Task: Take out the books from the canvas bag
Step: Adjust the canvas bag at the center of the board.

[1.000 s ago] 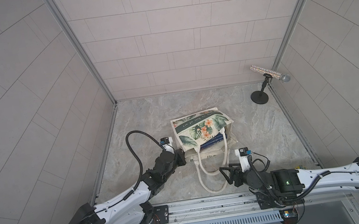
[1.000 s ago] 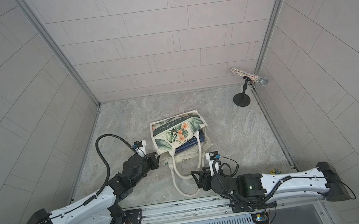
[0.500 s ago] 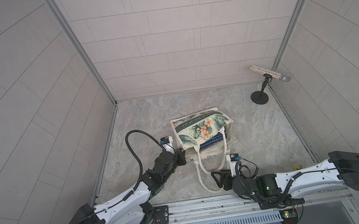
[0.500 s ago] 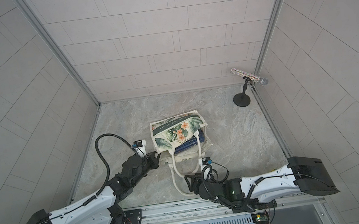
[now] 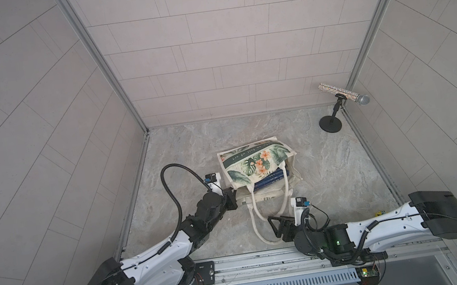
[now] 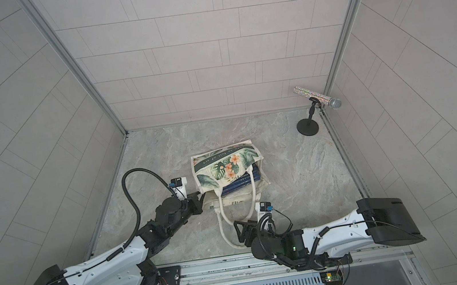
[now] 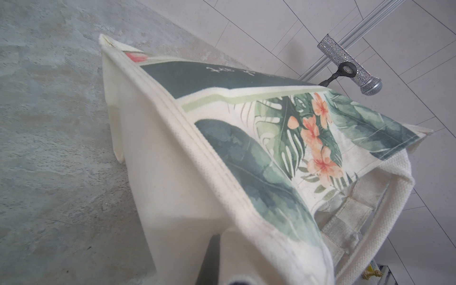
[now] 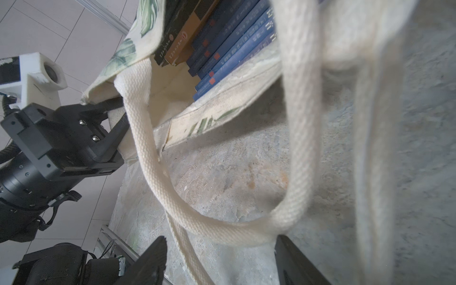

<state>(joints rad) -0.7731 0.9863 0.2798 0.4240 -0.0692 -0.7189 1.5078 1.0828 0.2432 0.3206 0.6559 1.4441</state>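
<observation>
The room is like a small box. The back wall (image 5: pixel 223 45) and the two side walls (image 5: pixel 25 131) are covered in big pale tiles, grey with a little pink, with thin dark lines between them. Shiny metal posts (image 5: pixel 100 64) run up the two far corners. The floor (image 5: pixel 333 171) is grey stone with cloudy streaks. In the far right corner a sparkly silver microphone (image 5: pixel 342 94) sits tilted on a short black stand (image 5: pixel 330 126) with a round foot. The light is soft and even.
</observation>
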